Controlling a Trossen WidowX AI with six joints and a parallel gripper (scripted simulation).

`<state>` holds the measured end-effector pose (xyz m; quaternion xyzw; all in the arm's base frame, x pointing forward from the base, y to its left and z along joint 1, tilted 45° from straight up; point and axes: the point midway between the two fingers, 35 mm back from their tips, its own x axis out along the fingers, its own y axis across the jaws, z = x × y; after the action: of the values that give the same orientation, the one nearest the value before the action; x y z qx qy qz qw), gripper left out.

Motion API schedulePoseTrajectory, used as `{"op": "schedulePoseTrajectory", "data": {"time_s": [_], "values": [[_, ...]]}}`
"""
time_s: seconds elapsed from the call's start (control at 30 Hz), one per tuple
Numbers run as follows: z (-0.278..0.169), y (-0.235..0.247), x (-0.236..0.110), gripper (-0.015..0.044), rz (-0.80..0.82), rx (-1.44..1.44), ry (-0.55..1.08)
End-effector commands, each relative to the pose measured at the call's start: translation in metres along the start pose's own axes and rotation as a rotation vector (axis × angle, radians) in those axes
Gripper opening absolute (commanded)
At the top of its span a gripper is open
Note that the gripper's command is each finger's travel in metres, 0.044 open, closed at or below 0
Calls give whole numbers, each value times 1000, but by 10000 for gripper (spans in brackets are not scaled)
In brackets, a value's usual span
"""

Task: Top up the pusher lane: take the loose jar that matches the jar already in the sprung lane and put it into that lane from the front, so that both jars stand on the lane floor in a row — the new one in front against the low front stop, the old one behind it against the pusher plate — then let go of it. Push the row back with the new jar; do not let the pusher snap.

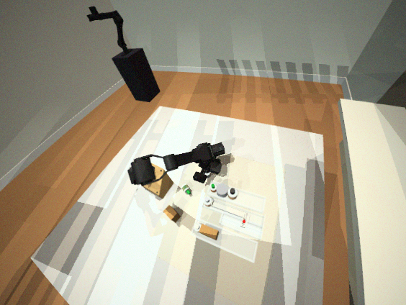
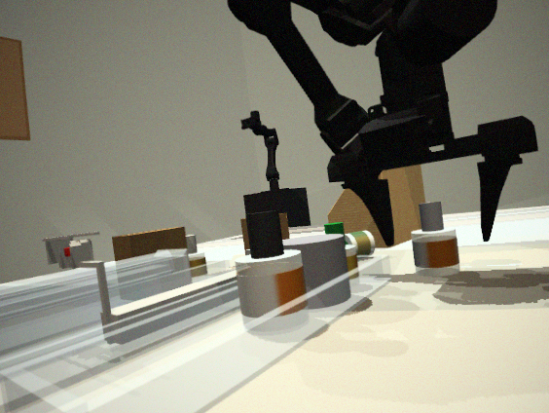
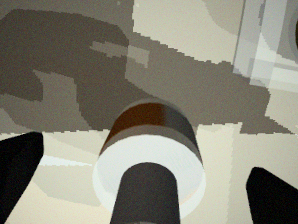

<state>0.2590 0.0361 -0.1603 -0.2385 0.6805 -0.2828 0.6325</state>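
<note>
A loose jar (image 2: 434,249) (image 3: 150,156) with a grey cap and an orange-brown label stands upright on the table, just outside the lane tray. It shows as a pale spot under the arm in the top view (image 1: 207,173). My gripper (image 1: 204,175) (image 2: 436,238) (image 3: 147,161) is open and empty. It hangs right over this jar, with one finger on each side of the cap and clear of it. A pale-capped jar (image 1: 207,201) stands at the near end of the middle lane, whose rod runs back to a red-marked pusher (image 1: 243,221) (image 2: 66,251).
The clear tray's first lane holds a black-capped jar with an orange label (image 2: 271,287) (image 1: 232,193), a wide grey cylinder (image 2: 324,269) (image 1: 222,190) and a green-capped jar (image 1: 212,186). Another green-capped jar (image 1: 186,189) (image 2: 361,242) lies on its side. Wooden blocks (image 1: 171,213) (image 1: 209,231) and the arm's wooden base (image 1: 160,183) stand nearby.
</note>
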Motion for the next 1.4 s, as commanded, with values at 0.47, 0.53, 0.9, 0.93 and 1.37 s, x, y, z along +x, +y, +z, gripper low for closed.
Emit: {"op": "schedulePoseTrajectory", "data": {"time_s": [0.47, 0.53, 0.9, 0.93, 1.37], "values": [[-2, -1, 4, 157, -7, -11, 2], [-2, -1, 3, 105, -7, -11, 2], [-4, -3, -82, 0, -2, -13, 2], [-5, -4, -90, 0, -2, -13, 2], [7, -36, -93, 0, 8, -23, 0]]}}
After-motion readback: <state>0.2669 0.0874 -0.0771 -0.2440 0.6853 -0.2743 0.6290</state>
